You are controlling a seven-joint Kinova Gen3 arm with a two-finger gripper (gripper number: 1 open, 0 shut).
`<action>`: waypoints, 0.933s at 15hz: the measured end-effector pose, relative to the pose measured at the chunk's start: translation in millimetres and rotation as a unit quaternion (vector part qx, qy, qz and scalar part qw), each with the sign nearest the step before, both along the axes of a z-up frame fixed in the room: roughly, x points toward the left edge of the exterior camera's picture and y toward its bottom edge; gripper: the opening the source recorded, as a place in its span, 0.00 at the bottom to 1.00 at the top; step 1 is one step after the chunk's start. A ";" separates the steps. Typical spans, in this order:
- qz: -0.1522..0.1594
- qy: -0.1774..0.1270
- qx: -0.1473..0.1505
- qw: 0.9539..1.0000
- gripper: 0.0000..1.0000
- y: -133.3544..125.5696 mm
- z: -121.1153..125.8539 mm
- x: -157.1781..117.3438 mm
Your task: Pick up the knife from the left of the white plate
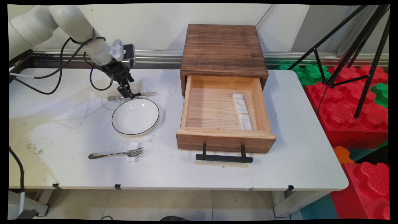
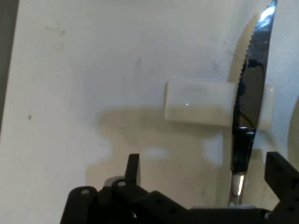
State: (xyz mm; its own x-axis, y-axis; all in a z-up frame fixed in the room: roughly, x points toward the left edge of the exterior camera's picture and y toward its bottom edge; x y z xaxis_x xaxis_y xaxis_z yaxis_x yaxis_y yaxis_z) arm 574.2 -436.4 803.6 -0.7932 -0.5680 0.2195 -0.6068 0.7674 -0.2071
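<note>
The gripper (image 1: 128, 93) hung low over the desk (image 1: 62, 124), released, its fingers (image 2: 133, 168) spread on either side of the knife (image 2: 247, 112). The knife lay directly beneath, its blade propped on a small white rest (image 2: 198, 105). The white plate (image 1: 135, 117) sat just in front of the knife, apart from the gripper.

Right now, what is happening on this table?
The white arm has its tool low over a table knife that lies behind the white plate. In the hand view the fingers stand apart, with the knife between them, resting across a small white block; nothing is gripped. In front of the plate a fork lies on another white block. To the right stands a wooden drawer box, its drawer pulled open, with two white blocks inside.
</note>
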 end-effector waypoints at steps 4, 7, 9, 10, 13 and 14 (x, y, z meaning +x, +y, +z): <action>-0.005 0.002 0.009 1.000 1.00 -1.1 0.1 1.5; -0.008 0.004 0.014 1.000 1.00 -1.5 0.4 2.8; -0.009 0.005 0.017 1.000 1.00 -2.2 0.3 3.3; -0.010 0.006 0.018 1.000 1.00 -2.5 0.1 3.3; -0.012 0.008 0.022 1.000 1.00 -3.9 -1.0 3.1; -0.012 0.009 0.023 1.000 1.00 -4.1 -1.5 3.1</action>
